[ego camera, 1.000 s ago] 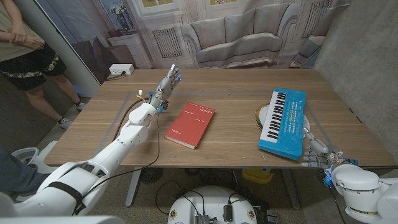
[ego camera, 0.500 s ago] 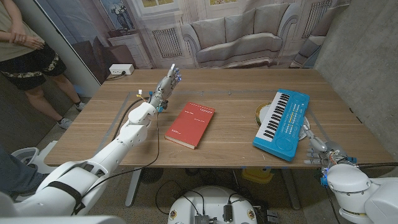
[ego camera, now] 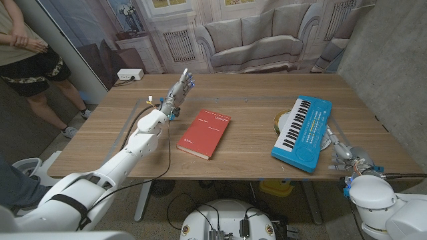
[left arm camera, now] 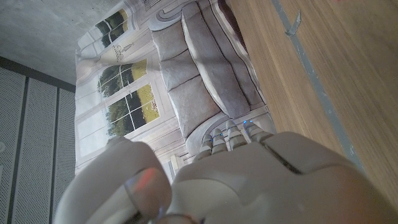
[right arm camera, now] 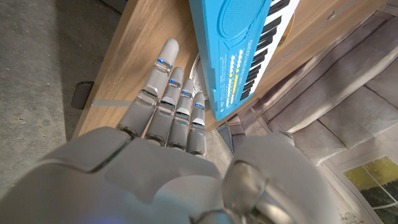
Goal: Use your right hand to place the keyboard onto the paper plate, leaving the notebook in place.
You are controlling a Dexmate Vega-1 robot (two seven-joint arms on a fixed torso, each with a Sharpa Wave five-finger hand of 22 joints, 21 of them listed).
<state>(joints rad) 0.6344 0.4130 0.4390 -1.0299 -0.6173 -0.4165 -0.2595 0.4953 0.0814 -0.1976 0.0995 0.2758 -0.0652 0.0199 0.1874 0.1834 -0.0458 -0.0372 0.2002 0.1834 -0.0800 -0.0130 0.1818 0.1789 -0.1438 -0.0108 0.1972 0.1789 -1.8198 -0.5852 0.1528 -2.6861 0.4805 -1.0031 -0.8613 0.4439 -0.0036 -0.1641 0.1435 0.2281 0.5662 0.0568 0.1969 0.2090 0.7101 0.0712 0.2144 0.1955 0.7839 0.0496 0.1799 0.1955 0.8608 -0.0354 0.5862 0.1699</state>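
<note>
The blue toy keyboard [ego camera: 301, 133] lies slanted at the table's right, its middle over the paper plate [ego camera: 279, 123], whose rim shows at its left. My right hand [ego camera: 340, 149] stands just right of the keyboard's near end, fingers straight, holding nothing. In the right wrist view the fingers [right arm camera: 168, 99] stretch along the keyboard's [right arm camera: 249, 43] edge, the plate rim [right arm camera: 198, 67] showing under it. The red notebook [ego camera: 204, 133] lies mid-table. My left hand [ego camera: 181, 89] stands with its fingers held straight beyond and left of the notebook, holding nothing; its back [left arm camera: 249, 180] shows in the left wrist view.
A person [ego camera: 27, 47] stands beyond the table's far left corner. A white power strip [ego camera: 130, 75] sits on the table's far left corner. Tape lines [ego camera: 137, 113] mark the wood. My right hand is close to the table's front right edge [ego camera: 373, 175].
The keyboard's near end swung left and settled one second to half a second ago. My right hand has drawn off its near corner, moving slightly back and right. The left arm and the notebook are unmoved.
</note>
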